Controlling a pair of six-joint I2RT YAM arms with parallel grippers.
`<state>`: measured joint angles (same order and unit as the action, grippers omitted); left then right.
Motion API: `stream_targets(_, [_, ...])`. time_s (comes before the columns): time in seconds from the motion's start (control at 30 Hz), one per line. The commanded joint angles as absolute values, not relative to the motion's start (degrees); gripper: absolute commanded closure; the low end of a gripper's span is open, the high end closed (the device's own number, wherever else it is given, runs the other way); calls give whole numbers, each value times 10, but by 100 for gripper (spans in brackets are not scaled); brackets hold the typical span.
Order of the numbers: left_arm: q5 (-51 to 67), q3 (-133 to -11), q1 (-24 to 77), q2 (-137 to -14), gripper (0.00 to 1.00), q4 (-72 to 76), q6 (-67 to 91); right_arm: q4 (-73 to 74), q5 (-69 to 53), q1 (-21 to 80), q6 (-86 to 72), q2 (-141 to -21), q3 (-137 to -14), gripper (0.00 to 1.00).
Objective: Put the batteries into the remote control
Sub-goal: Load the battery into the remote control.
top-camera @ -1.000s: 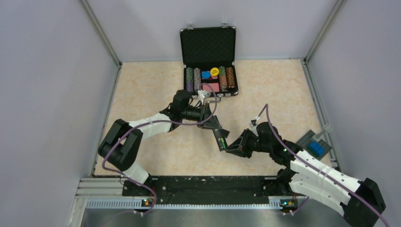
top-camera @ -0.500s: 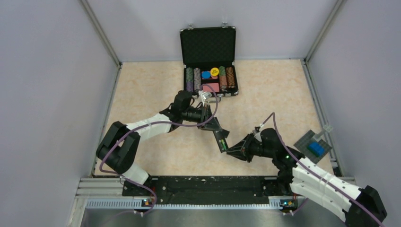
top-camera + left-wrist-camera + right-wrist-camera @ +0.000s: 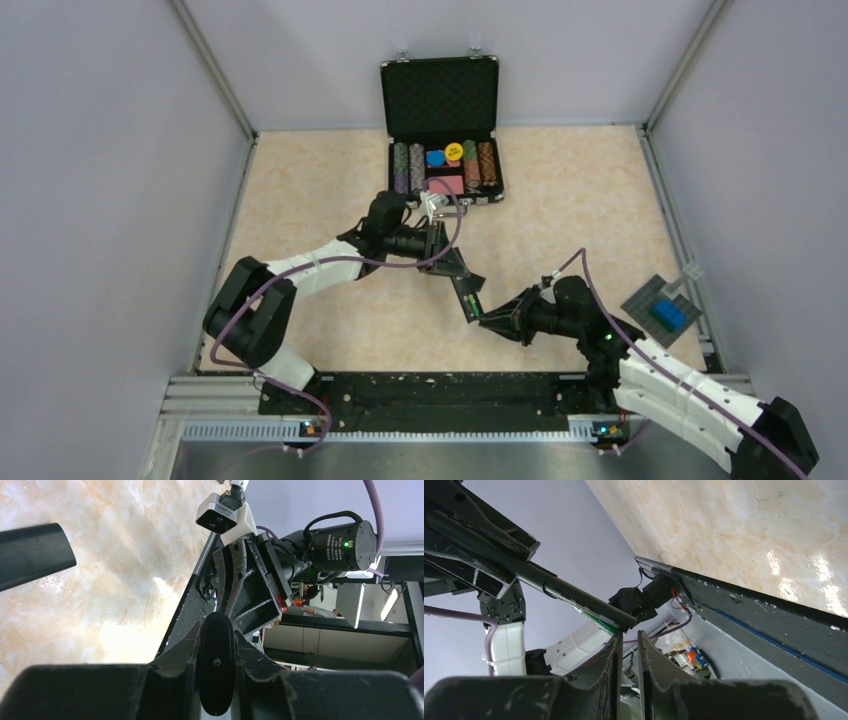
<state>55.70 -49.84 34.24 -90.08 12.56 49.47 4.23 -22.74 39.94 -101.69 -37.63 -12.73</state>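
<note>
My left gripper [image 3: 448, 262] is shut on the remote control [image 3: 463, 287], a slim black bar held above the table and pointing toward the near right. A green battery [image 3: 469, 300] shows in its recess. In the left wrist view the remote's rounded end [image 3: 216, 665] sits clamped between the fingers. My right gripper [image 3: 487, 318] is at the remote's free end. In the right wrist view its jaws [image 3: 627, 637] stand almost together with nothing between them, just under the remote [image 3: 549, 587] and the green battery [image 3: 600, 623]. I cannot tell whether a second battery is there.
An open black case of coloured chips [image 3: 440, 130] stands at the back centre. A grey plate with a blue block [image 3: 660, 308] lies at the right edge. The rail with the arm bases [image 3: 440, 395] runs along the near edge.
My right arm has turned its gripper, keeping the tip at the remote's free end. My left gripper has stayed put with the remote.
</note>
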Motion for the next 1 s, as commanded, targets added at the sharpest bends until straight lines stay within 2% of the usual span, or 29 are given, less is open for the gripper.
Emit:
stream_targets(0.0, [633,-529,360,-860,100,134,528,52,-188,385,-1066,-376,-109,83])
stream_targets(0.77, [597,-530,315,-895,100,112,575,77,-176,385,-1036,-346,-112,83])
stream_targets(0.97, [588,-527,311,-901,100,101,574,73,-172,382,-975,-350,-142,74])
